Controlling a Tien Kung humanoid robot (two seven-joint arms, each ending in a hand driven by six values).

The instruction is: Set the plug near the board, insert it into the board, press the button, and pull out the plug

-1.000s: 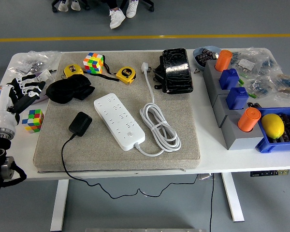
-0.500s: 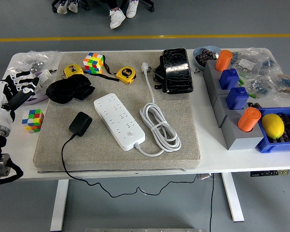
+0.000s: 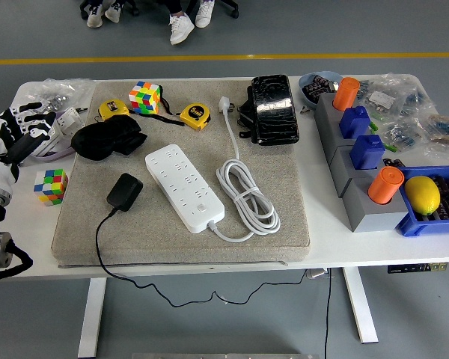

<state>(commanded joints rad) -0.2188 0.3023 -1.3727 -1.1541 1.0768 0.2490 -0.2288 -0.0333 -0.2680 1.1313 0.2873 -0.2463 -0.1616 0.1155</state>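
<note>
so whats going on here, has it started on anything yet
Nothing is being handled yet. The robot's left hand hovers open at the table's left edge, holding nothing. The black plug lies on the grey mat, left of the white power strip and apart from it, not inserted. The right hand is out of view.

A white table [image 3: 209, 258] carries a beige mat [image 3: 284, 187] across its middle. A colour cube [image 3: 51, 185] and plastic bags [image 3: 52, 93] lie at the left; grey holders [image 3: 352, 179], a blue bin [image 3: 434, 221] and bagged, probably small, parts [image 3: 411, 120] at the right.
</note>
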